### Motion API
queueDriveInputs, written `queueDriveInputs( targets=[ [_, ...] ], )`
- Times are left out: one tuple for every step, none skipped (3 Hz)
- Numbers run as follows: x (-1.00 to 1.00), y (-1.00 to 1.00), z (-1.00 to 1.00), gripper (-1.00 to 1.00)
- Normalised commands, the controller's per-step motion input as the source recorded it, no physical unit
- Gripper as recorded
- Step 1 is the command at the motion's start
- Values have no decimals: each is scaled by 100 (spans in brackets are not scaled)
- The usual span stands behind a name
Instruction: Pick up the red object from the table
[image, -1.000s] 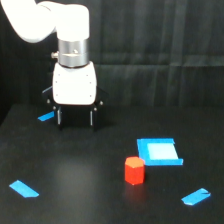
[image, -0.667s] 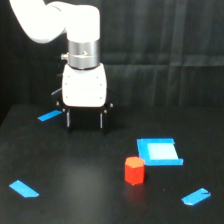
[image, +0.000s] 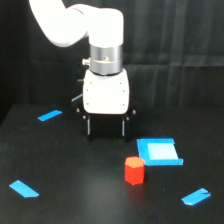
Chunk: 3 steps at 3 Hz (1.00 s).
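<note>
A white robot arm with a silver wrist collar reaches down from the upper left of the exterior view toward a wide, flat, matte black desk (image: 60, 200). At the arm's end hangs a boxy white pincer (image: 106, 127) with two thin dark fingers (image: 89, 125) pointing straight down. The fingers stand apart with a clear gap between them, and nothing is held in that gap. The tips appear to hover at or just above the desk surface; contact cannot be judged from this view.

The small, matte, red-orange hexagonal block (image: 134, 170) stands upright on the desk, nearer the camera than the pincer and a little toward the exterior view's right. It is free of the pincer. Just behind it, touching or nearly touching its far right edge, lies a flat blue square (image: 158, 151). Three small blue strips lie well apart from the block: one at the far left (image: 50, 115), one at the near left (image: 24, 188), one at the near right (image: 195, 196).

The step in hand appears to be the approach. To do it well, the pincer should likely travel toward the camera and slightly right until the open fingers sit on either side of the block, then descend straight, keeping the fingers level. The block looks narrower than the finger gap, so centring matters more than opening wider. A finger landing on the block's top or nudging its side could tip or slide it onto the blue square.
</note>
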Motion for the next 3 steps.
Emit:
queueDriveInputs(
  targets=[
    [83, -57, -29, 100],
    [60, -68, -4, 88],
    [48, -73, 4, 98]
  ],
)
